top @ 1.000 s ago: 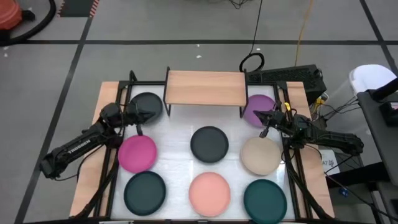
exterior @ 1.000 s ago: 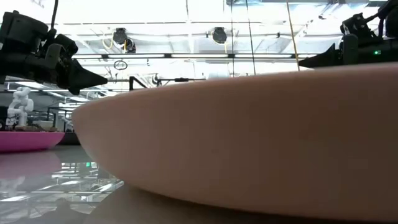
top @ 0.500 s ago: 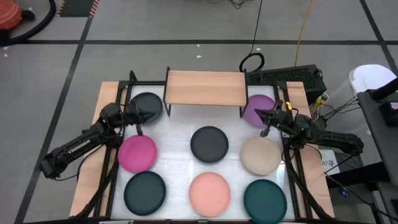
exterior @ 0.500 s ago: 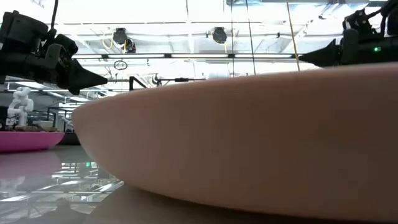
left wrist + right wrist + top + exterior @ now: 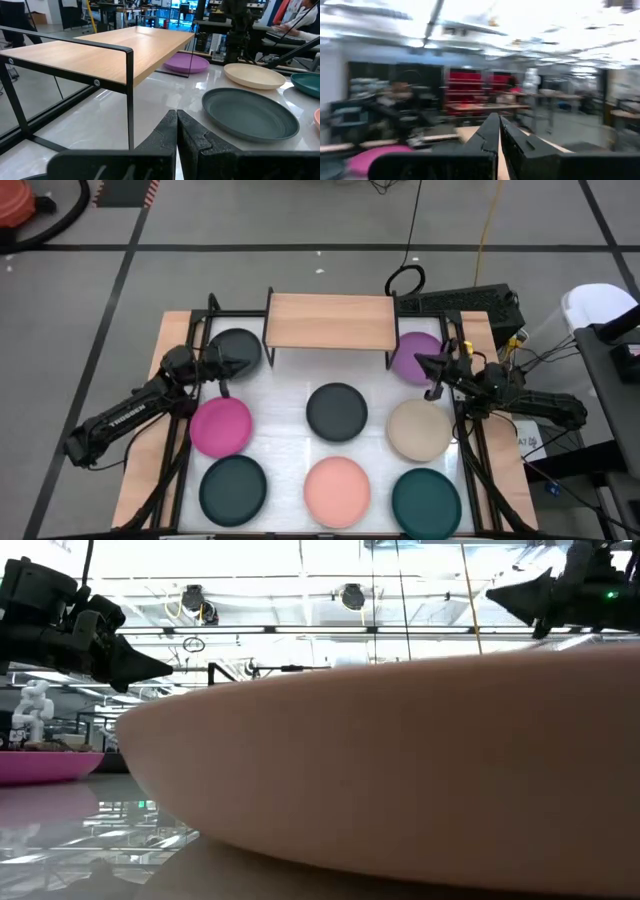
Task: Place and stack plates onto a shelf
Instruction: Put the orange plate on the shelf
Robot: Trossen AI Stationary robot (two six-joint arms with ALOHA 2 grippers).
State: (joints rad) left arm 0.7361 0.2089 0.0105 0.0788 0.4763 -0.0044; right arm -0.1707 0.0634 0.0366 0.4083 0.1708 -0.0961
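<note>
Eight round plates lie flat on the white tabletop: dark grey [image 5: 236, 348], purple [image 5: 415, 352], magenta [image 5: 221, 426], dark grey [image 5: 336, 411], beige [image 5: 419, 431], dark teal [image 5: 233, 488], light pink [image 5: 337, 491] and teal [image 5: 427, 502]. The light-wood shelf [image 5: 330, 321] stands on its black legs at the far middle, with nothing on it. My left gripper [image 5: 241, 364] is shut and hovers at the near right rim of the far-left dark grey plate. My right gripper [image 5: 418, 361] is shut and raised over the purple plate, holding nothing.
A black metal frame [image 5: 184, 450] runs along both table sides under the arms. In the low view the light pink plate [image 5: 400, 790] fills the foreground and hides most of the table. Cables and a black box [image 5: 470, 302] sit behind the far right corner.
My right gripper has risen and tipped its fingertips upward over the purple plate, staying shut; its wrist view now looks into the room. The left arm and all plates have kept still.
</note>
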